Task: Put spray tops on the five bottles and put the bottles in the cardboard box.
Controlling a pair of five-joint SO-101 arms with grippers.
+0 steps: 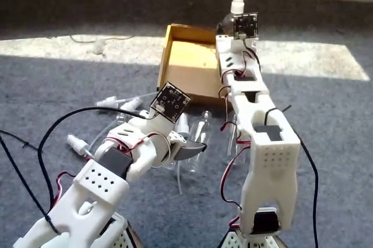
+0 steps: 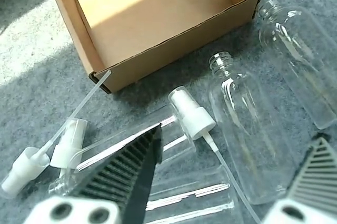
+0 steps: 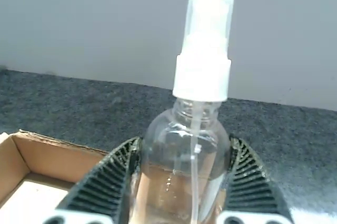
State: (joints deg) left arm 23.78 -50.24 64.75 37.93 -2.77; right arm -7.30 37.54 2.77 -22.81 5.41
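My right gripper (image 3: 184, 150) is shut on a clear bottle (image 3: 181, 182) fitted with a white spray top (image 3: 204, 50). It holds the bottle upright above the far right corner of the cardboard box (image 1: 189, 64); the top (image 1: 237, 0) shows over the arm. My left gripper (image 2: 239, 137) is open and low over the carpet in front of the box (image 2: 152, 18). Between its fingers lie an uncapped bottle (image 2: 247, 134) and a loose spray top (image 2: 192, 113) with its tube. Another uncapped bottle (image 2: 300, 60) lies beside the box corner.
Two more spray tops (image 2: 68, 139) (image 2: 21, 168) lie off to one side, and a further clear bottle (image 2: 158, 145) lies under my left finger. In the high view, bottles (image 1: 201, 137) and tops (image 1: 111, 103) are scattered on grey carpet between the arms. Black cables trail at the left.
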